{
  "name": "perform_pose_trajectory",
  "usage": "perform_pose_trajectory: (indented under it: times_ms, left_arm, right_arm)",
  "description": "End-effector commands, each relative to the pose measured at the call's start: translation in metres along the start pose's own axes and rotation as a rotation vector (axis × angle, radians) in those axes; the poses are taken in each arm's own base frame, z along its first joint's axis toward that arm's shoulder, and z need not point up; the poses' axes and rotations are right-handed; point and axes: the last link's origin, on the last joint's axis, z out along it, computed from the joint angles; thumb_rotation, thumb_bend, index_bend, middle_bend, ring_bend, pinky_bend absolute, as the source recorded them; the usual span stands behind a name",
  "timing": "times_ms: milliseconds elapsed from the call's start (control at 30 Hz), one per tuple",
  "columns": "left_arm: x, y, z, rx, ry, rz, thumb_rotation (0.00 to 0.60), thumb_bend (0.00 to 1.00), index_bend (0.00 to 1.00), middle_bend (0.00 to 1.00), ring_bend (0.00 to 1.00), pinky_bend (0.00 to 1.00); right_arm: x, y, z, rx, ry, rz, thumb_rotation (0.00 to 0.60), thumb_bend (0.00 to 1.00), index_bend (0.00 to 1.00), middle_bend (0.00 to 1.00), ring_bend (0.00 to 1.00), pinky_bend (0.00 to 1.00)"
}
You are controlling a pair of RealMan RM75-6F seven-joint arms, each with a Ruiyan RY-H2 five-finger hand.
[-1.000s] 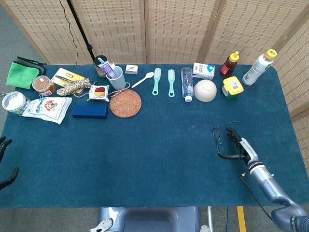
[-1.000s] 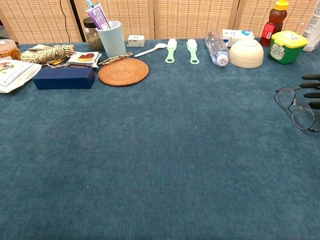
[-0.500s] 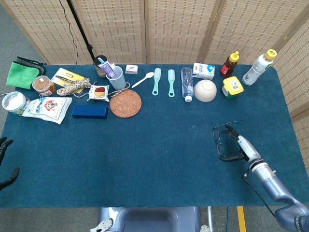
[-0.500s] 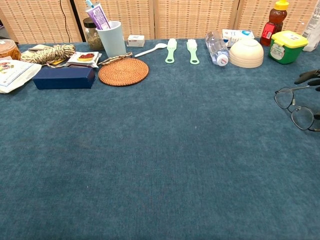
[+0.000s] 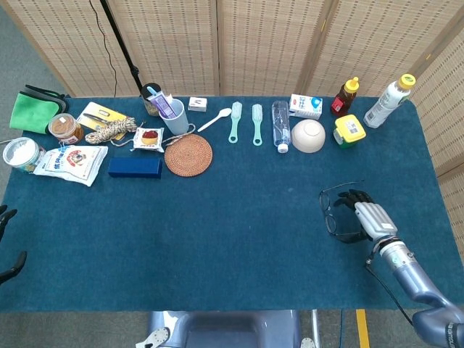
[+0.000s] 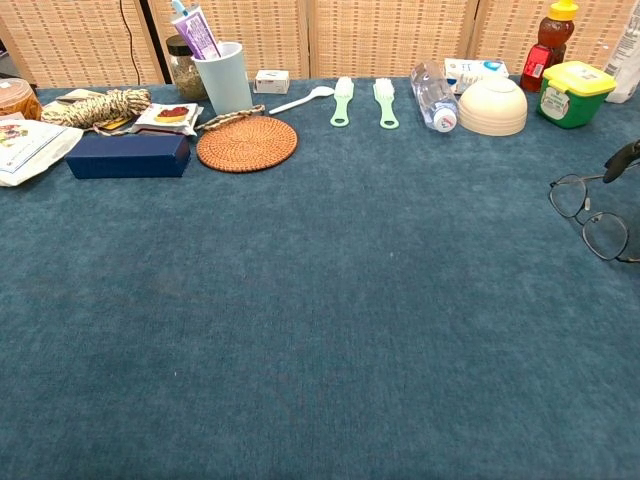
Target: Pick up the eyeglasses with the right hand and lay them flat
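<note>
Over on the right side of the blue table point(image 5: 239, 239), the eyeglasses point(image 5: 333, 211) are sitting on the cloth with the lenses toward the middle of the table and the temple arms running back toward the right hand point(image 5: 368, 214). In the chest view the eyeglasses point(image 6: 592, 214) look open and low on the cloth — can't say if they're fully flat or a bit tipped on the frame. The right hand sits right at the temple ends, fingers mostly open, but whether it's actually pinching the frame or just resting there, I can't tell. My read: the pick-up isn't visibly done, nothing is lifted — so grasp, lift and lay-down all look like they're left. The left hand point(image 5: 7, 246) barely pokes in at the table's left edge, state unclear.
</note>
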Motion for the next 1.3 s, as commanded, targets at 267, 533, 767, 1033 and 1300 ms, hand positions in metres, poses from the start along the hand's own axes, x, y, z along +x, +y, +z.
perform_pose_trajectory:
  times_ms: [267,533,767,1033,1300]
  left_arm:
    - [0.001,-0.002,-0.001,0.004,0.0,0.0,0.6,0.34,0.12,0.08,0.08,0.0]
    - [0.002,-0.003,-0.003,0.007,0.001,-0.001,0.6,0.34,0.12,0.08,0.08,0.0]
    - [0.004,-0.006,-0.005,0.016,0.004,0.003,0.6,0.34,0.12,0.08,0.08,0.0]
    - [0.004,-0.006,-0.006,0.017,0.004,0.004,0.6,0.34,0.12,0.08,0.08,0.0]
    - [0.004,-0.007,-0.006,0.019,0.002,0.004,0.6,0.34,0.12,0.08,0.08,0.0]
  right_arm:
    - [0.006,-0.008,0.003,-0.057,-0.088,-0.143,0.6,0.13,0.25,0.1,0.0,0.0]
    - [0.004,-0.011,0.009,-0.084,-0.145,-0.173,0.6,0.13,0.24,0.09,0.0,0.0]
    - [0.002,-0.011,0.019,-0.103,-0.171,-0.201,0.6,0.13,0.24,0.09,0.0,0.0]
    - [-0.003,-0.009,0.025,-0.121,-0.207,-0.229,0.6,0.13,0.24,0.09,0.0,0.0]
    - [-0.012,-0.019,0.027,-0.103,-0.25,-0.209,0.6,0.13,0.24,0.09,0.0,0.0]
